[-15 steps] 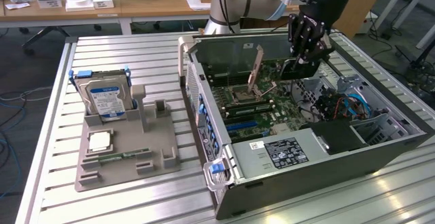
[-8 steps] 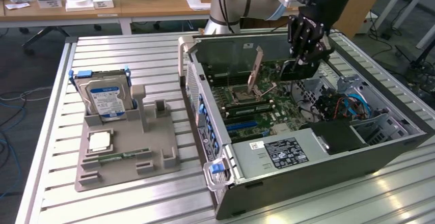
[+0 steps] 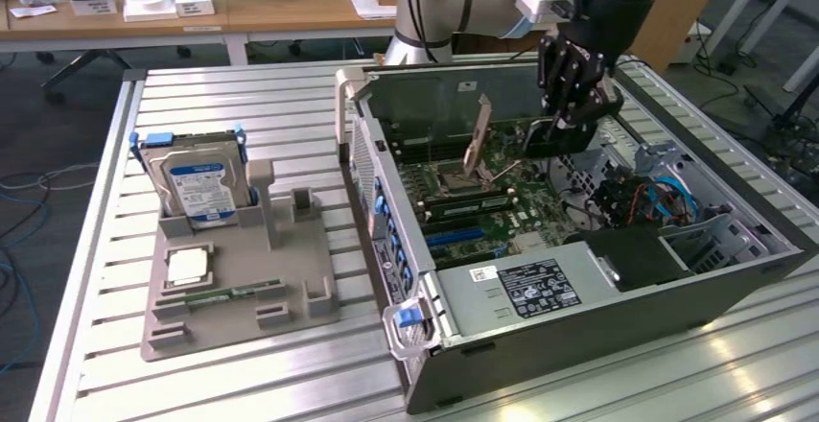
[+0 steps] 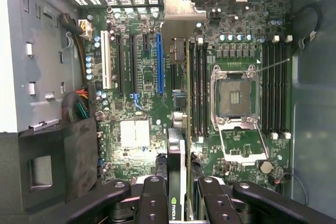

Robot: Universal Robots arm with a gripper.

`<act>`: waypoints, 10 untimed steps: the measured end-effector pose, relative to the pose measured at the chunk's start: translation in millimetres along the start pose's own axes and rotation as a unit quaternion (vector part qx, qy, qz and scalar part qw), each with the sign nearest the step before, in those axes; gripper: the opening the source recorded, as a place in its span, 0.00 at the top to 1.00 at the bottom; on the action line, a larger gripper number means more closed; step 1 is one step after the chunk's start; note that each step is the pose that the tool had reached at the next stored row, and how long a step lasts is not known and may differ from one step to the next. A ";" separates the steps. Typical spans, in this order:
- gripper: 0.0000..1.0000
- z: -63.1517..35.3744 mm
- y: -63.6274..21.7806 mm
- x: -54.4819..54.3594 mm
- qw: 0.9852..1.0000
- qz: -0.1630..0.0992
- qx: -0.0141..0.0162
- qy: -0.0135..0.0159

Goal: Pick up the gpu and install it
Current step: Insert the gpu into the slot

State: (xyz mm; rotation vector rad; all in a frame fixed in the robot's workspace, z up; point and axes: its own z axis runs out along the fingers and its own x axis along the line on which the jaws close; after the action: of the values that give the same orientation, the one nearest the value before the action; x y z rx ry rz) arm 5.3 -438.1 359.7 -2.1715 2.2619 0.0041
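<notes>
Claw [image 3: 570, 120] clamped on the gpu [image 4: 176, 145], with a finger [image 4: 152, 203] on either side of the card. The card is held on edge inside the open computer case [image 3: 576, 297], over the motherboard [image 4: 136, 129], next to the blue slot [image 4: 159, 64]. Can't tell if it is seated. Hard drive [image 3: 192, 187] stands upright in the grey holder [image 3: 244, 297] on the tabletop [image 3: 230, 96].

I see the computer case [image 3: 601, 297] lying on the table [image 3: 230, 105], at the exterior view's right of the parts holder [image 3: 237, 316], on which the hard drive [image 3: 198, 187] stands. Inside the case, the gpu [image 4: 176, 156] hangs over the motherboard [image 4: 123, 106], clamped in my gripper [image 4: 181, 192].
</notes>
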 end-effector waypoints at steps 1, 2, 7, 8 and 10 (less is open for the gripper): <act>0.73 0.6 0.3 0.0 1.000 0.000 0.000 0.000; 0.73 1.2 0.6 0.0 1.000 0.000 0.000 0.000; 0.73 3.4 2.1 0.5 1.000 0.000 0.000 0.000; 0.73 3.5 2.2 0.5 1.000 0.000 0.000 0.000; 0.73 3.7 2.6 0.5 1.000 0.000 0.000 0.000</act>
State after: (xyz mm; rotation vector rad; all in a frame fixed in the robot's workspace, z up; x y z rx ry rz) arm 2.7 -438.5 356.0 -2.1715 2.2616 0.0043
